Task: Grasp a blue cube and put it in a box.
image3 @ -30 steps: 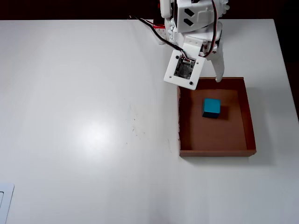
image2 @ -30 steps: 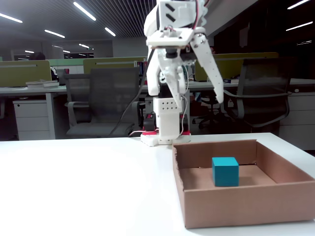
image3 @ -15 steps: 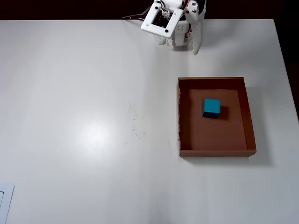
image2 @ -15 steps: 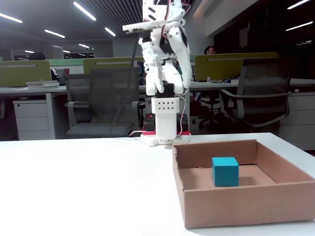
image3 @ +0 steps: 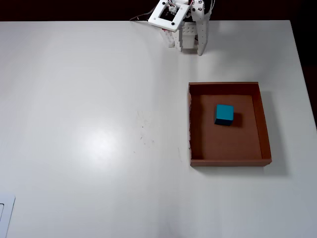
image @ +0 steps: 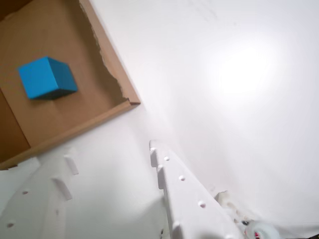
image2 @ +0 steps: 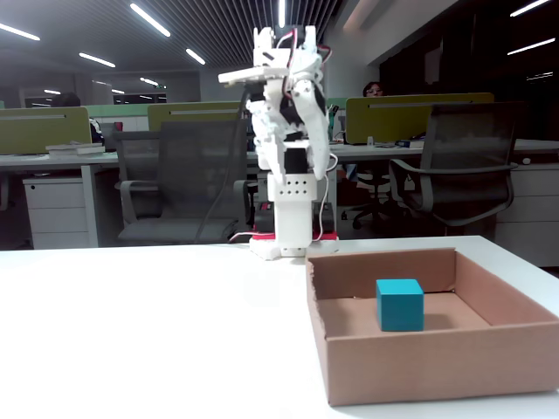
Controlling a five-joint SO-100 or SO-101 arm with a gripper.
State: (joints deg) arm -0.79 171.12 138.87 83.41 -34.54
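The blue cube (image3: pixel 224 114) lies inside the brown cardboard box (image3: pixel 265 134), in its far half near the middle. It also shows in the fixed view (image2: pixel 400 304) and in the wrist view (image: pixel 47 77), resting on the box floor (image: pixel 75 112). My gripper (image: pixel 110 152) is white, empty and open, with its two fingers apart over bare table outside the box corner. In the overhead view the gripper (image3: pixel 201 48) is folded back at the arm's base, well away from the box. The arm (image2: pixel 293 113) stands upright behind the box (image2: pixel 402 371).
The white table (image3: pixel 99 124) spreads wide to the left of the box in the overhead view. A pale flat object (image3: pixel 5 213) sits at the table's lower left corner. Office chairs (image2: pixel 454 175) and desks stand behind the table.
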